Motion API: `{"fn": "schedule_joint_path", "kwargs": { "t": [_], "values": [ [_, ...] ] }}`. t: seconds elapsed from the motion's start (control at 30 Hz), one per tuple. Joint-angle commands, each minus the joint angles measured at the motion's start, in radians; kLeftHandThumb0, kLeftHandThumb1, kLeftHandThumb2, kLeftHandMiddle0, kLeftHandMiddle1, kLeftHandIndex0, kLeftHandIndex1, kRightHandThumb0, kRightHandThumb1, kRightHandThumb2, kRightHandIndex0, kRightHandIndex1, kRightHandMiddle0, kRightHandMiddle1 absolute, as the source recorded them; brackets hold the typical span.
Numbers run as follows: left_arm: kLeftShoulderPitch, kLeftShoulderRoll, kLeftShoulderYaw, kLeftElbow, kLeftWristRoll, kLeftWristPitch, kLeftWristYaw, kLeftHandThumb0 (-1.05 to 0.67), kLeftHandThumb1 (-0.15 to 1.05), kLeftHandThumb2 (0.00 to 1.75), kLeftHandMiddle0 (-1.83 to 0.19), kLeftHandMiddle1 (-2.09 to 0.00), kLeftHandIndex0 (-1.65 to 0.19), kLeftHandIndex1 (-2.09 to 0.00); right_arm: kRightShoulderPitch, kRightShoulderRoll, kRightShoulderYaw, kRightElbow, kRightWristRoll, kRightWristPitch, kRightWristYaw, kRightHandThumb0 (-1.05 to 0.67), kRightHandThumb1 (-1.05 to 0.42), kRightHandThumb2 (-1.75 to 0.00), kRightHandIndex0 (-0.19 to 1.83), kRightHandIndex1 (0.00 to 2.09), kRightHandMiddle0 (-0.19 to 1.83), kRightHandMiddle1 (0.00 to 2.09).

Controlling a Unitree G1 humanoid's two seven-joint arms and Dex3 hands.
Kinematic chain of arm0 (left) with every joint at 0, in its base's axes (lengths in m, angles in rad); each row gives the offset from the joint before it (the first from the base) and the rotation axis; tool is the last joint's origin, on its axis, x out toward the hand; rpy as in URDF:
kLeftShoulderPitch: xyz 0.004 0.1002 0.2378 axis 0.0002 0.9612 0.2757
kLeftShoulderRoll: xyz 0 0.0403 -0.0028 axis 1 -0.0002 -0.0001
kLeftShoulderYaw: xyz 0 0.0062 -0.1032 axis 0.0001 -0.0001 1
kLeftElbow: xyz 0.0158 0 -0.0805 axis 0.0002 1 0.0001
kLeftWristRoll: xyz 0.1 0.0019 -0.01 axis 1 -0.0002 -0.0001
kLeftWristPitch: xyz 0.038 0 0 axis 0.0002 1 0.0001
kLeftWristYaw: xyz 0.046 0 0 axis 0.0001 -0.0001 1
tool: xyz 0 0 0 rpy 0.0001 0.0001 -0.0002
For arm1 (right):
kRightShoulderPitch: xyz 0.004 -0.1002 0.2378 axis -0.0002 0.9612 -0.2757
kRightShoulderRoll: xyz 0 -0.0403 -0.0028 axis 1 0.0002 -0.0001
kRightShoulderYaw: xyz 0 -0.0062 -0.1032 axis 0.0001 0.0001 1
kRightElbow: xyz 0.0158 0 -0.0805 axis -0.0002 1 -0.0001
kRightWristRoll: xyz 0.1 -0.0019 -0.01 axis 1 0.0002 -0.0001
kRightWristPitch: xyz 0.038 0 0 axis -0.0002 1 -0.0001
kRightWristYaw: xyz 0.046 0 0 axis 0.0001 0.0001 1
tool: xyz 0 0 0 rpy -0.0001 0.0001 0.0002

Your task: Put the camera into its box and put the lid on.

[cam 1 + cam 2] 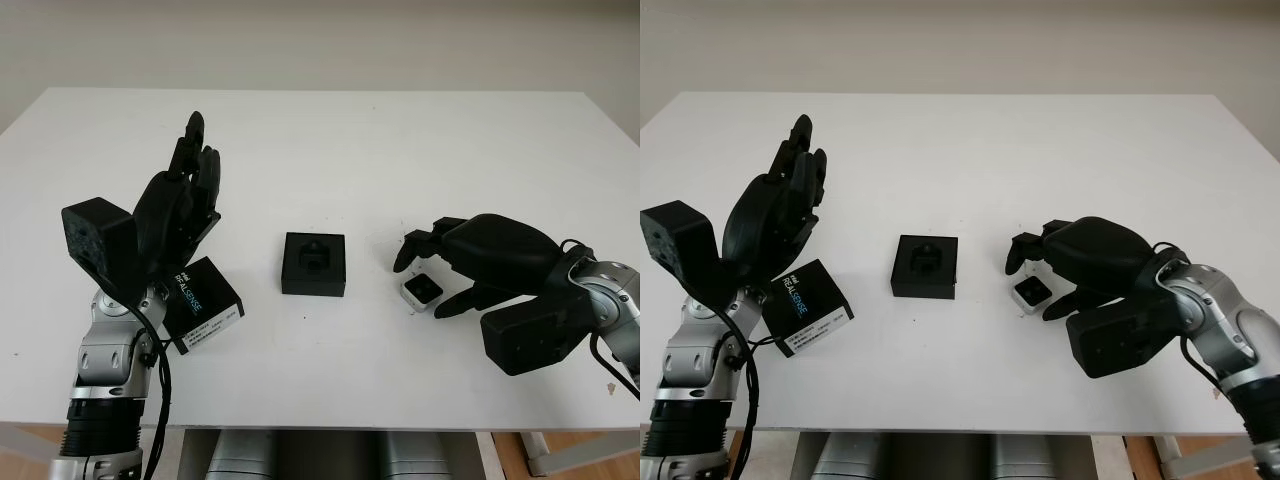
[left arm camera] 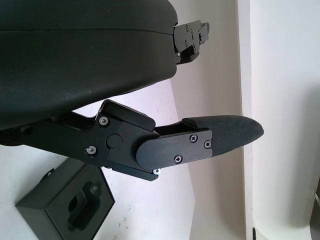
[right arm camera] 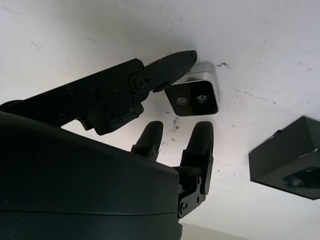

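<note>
The small silver camera [image 1: 422,290] with a black lens face lies on the white table, right of the open black box [image 1: 314,264]. My right hand [image 1: 428,279] cups over the camera with fingers on both sides. In the right wrist view one fingertip [image 3: 181,59] touches the camera [image 3: 194,95], and the two other fingers [image 3: 199,137] stand a little off it. The black lid [image 1: 203,305], printed REALSENSE, lies left of the box. My left hand [image 1: 188,175] is raised above the lid, open and holding nothing.
The white table [image 1: 330,140] stretches bare behind the box and out to its far edge. The box [image 2: 65,205] shows a moulded black insert inside. The table's front edge runs just below both wrists.
</note>
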State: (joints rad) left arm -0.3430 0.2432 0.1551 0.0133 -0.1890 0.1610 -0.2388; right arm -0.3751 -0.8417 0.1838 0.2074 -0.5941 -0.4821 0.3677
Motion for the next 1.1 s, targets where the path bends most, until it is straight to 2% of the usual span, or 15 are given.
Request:
{"fn": "schedule_joint_path", "kwargs": {
  "t": [0.0,0.5,0.7,0.9,1.07],
  "values": [
    [0.004,0.008,0.001,-0.019,0.002,-0.002,0.000,-0.85,1.05,0.57,0.19,0.00,0.19,0.00,-0.011,0.004,0.000,0.001,-0.001,-0.004,-0.007,-0.42,-0.87,-0.05,0.25,1.08,0.25,1.16],
    [0.006,0.016,-0.001,-0.024,0.008,-0.002,-0.001,-0.85,1.05,0.57,0.19,0.00,0.19,0.00,-0.005,0.007,0.005,0.018,-0.003,0.000,-0.007,-0.40,-0.87,-0.05,0.32,0.97,0.31,1.11],
    [0.001,0.019,-0.002,-0.025,0.008,0.002,-0.003,-0.85,1.05,0.57,0.19,0.00,0.19,0.00,-0.010,0.004,0.016,0.027,-0.022,-0.015,-0.024,-0.40,-0.87,-0.05,0.33,1.02,0.30,1.23],
    [-0.002,0.021,-0.004,-0.022,0.015,-0.002,-0.003,-0.85,1.05,0.58,0.19,0.00,0.19,0.00,-0.009,0.004,0.014,0.035,-0.018,-0.033,-0.044,-0.35,-0.90,-0.06,0.38,1.04,0.37,1.31],
    [-0.003,0.019,-0.005,-0.020,0.014,-0.002,-0.003,-0.86,1.05,0.58,0.19,0.00,0.19,0.00,-0.011,0.009,0.010,0.042,-0.007,-0.035,-0.048,-0.32,-0.93,-0.05,0.38,1.17,0.44,1.36]
  ]
}}
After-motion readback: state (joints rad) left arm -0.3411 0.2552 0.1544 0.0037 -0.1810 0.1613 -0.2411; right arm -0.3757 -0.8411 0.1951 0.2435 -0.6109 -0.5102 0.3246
